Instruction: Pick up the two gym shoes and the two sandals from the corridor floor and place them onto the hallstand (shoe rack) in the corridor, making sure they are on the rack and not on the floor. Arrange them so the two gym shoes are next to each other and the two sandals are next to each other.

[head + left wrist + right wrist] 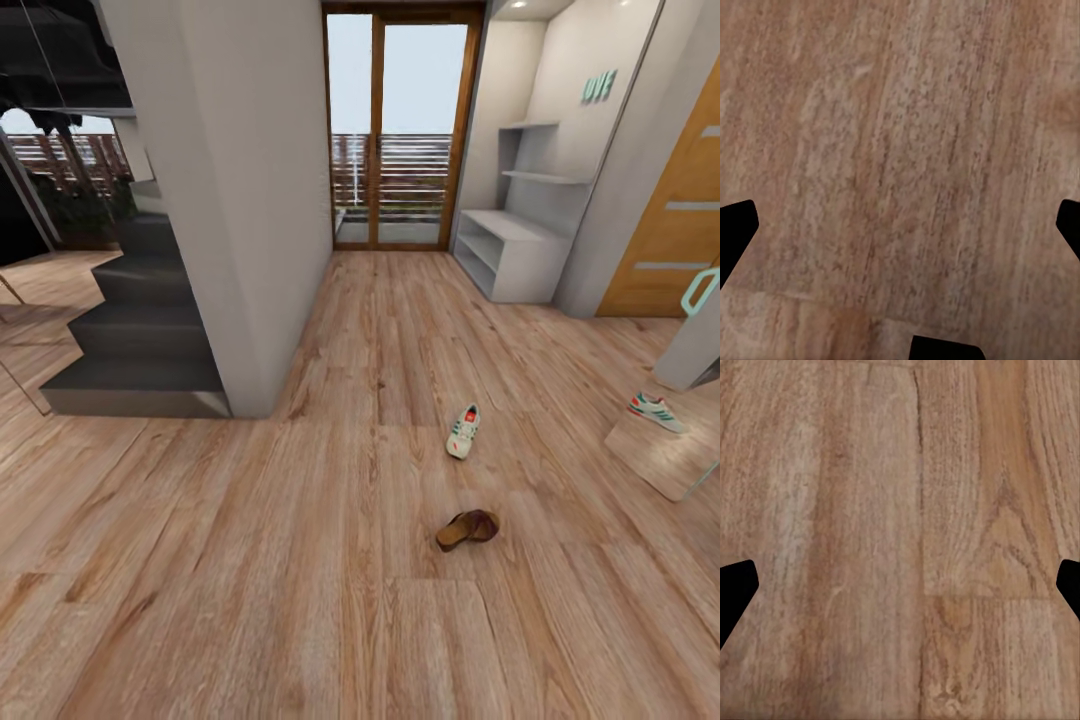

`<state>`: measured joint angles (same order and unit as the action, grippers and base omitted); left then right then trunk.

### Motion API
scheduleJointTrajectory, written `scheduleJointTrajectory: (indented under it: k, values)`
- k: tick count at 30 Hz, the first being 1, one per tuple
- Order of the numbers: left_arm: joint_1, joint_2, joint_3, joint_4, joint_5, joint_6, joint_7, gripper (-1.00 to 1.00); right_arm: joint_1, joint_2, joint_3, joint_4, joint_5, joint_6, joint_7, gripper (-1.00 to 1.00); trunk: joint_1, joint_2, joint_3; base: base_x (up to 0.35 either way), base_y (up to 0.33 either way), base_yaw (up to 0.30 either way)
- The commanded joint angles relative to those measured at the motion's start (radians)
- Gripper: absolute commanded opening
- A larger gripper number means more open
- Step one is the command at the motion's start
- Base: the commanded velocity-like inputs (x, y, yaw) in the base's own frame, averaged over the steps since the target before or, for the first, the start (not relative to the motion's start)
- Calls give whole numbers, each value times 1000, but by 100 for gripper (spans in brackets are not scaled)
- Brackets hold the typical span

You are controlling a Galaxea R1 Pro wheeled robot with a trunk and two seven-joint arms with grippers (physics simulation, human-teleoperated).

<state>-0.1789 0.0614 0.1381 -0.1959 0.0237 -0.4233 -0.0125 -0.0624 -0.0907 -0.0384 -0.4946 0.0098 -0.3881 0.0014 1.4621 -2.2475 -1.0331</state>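
Floorboards fill what we see past both wrists; the left gripper and the right gripper each show dark fingertips far apart at the frame edges, so we read both as spread wide with nothing between them, only the corridor floor beneath. Nearest ahead lies one sandal, tipped somewhat on its side; gripping it by the strap could let it swing or slip, we judge. Just beyond sits a gym shoe, upright, toe toward us; a careless drive forward might nudge either one. Farther right, a second gym shoe lies at a mirror-like panel, and we cannot tell whether it is real or a reflection; reaching for a reflection would waste the approach. Well beyond stands the hallstand, its shelves bare; the other sandal remains to be found.
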Motion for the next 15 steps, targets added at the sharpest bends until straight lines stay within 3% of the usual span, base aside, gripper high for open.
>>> scheduleJointTrajectory:
  k: [1, 7, 15]
  values:
    - [-1, 0, 1, 1, 2, -3, -1, 100, 0, 0, -2, 1, 1, -3, 0, 100, 4, -8, -4, 0, 0, 0]
    - [-1, 0, 1, 1, 2, -3, -1, 100, 0, 0, -2, 1, 1, -3, 1, 100, 27, -50, -23, 0, 0, -60]
    - [-1, 0, 1, 1, 2, -3, -1, 100, 0, 0, -2, 1, 1, -2, 2, 100, 57, -106, -48, 0, 0, -210]
